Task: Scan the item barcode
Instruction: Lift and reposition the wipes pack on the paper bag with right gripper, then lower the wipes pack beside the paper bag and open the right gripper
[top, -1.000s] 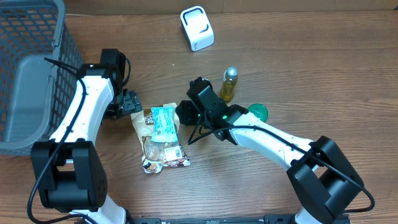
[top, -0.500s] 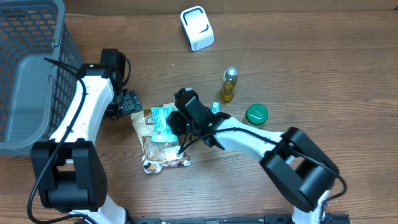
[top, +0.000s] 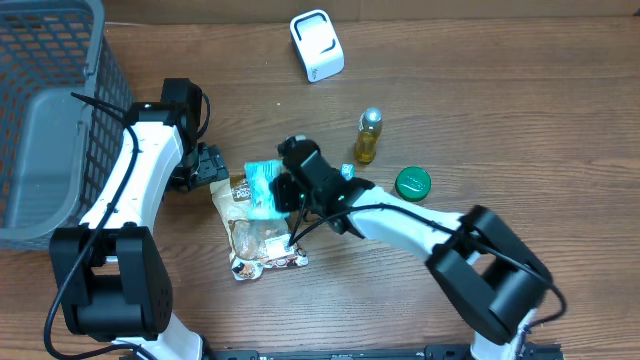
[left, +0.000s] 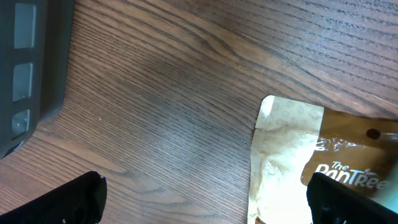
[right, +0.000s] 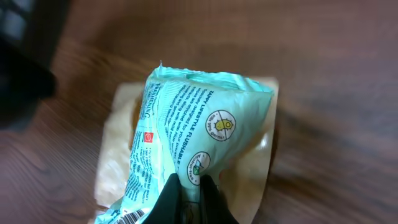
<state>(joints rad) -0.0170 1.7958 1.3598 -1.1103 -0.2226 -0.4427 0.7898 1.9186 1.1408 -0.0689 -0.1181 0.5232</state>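
Right gripper (top: 280, 192) pinches the teal packet (top: 260, 183) at its three o'clock edge; it looks light, soft, crinkly, likely slippery. Left gripper (top: 220, 170), at nine o'clock, stands wide apart.

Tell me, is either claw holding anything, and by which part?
The right gripper is shut on the mint-green packet, pinching a fold of wrapper along one edge. The left gripper is open and holds nothing.

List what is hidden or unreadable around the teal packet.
- Right wrist: the teal packet's barcode is mostly cut off by the bottom edge.
- Overhead: the right fingers are hidden under their own wrist housing.
- Left wrist: the brown bag runs off the right edge, its label partly lost.
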